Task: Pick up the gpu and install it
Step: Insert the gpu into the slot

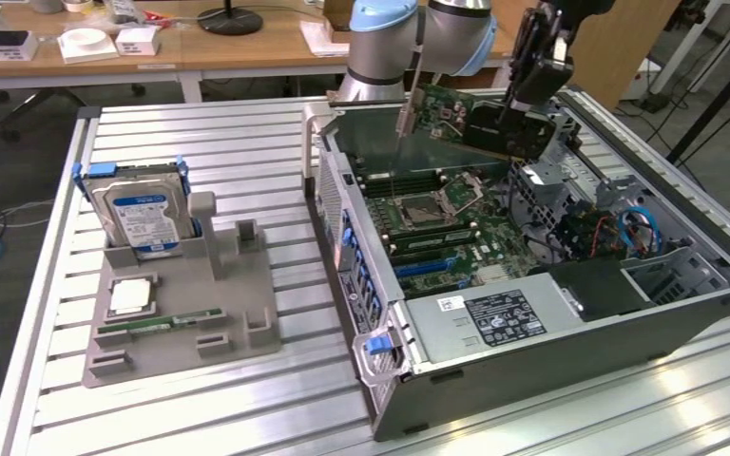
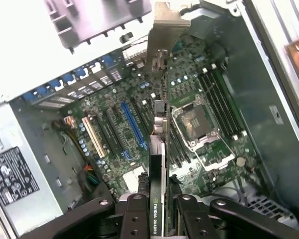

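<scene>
Above the far end of the open computer case (image 1: 339, 223), the gripper (image 1: 511, 106) grasps the gpu (image 1: 460, 119) by its upper edge, one finger on each face. The card hangs tilted, with green board and black cover both showing. Its metal bracket end points toward the exterior view's left. It appears to sit clear of the motherboard (image 1: 448, 223) below, though the angle makes the gap hard to judge. From the wrist view the gpu (image 2: 158, 149) shows edge-on, very slim, running away from the gripper (image 2: 159, 221) with black fingers (image 2: 134, 216) pressed against both sides. Beneath it lies the motherboard (image 2: 117, 107), with a long blue slot (image 2: 133, 127) just beside the card's line and the CPU socket (image 2: 197, 122) on the other side. The power supply (image 1: 492, 318), with a black label, fills the case's near end. On the exterior view's left, well apart from the case, a grey fixture (image 1: 232, 285) sits on the slatted aluminium table (image 1: 213, 408). It holds an upright hard drive (image 1: 137, 217) with a blue label at its far end. Nearer in the fixture are a small square chip (image 1: 130, 296) and a slim green stick (image 1: 163, 323) lying flat.
</scene>
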Controlling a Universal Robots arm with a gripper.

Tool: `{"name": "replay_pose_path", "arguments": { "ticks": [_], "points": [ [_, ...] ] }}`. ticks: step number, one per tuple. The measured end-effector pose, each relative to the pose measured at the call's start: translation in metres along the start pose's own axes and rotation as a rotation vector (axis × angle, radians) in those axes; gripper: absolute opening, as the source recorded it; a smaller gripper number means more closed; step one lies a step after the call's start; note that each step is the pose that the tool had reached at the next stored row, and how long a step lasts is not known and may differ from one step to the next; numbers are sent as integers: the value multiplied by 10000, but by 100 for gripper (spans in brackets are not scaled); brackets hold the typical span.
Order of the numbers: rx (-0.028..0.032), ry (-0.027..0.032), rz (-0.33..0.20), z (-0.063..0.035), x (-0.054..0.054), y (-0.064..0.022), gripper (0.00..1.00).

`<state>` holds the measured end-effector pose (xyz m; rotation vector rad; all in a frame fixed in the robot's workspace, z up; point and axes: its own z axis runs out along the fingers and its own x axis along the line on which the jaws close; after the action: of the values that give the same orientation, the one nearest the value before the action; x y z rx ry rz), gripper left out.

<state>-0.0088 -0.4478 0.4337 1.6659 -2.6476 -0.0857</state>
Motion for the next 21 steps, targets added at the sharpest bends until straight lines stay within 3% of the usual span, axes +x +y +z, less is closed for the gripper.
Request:
{"name": "replay_pose_path", "arguments": {
  "ticks": [21],
  "points": [
    [-55,154,-2919,0,0,0,26]
  ]
}}
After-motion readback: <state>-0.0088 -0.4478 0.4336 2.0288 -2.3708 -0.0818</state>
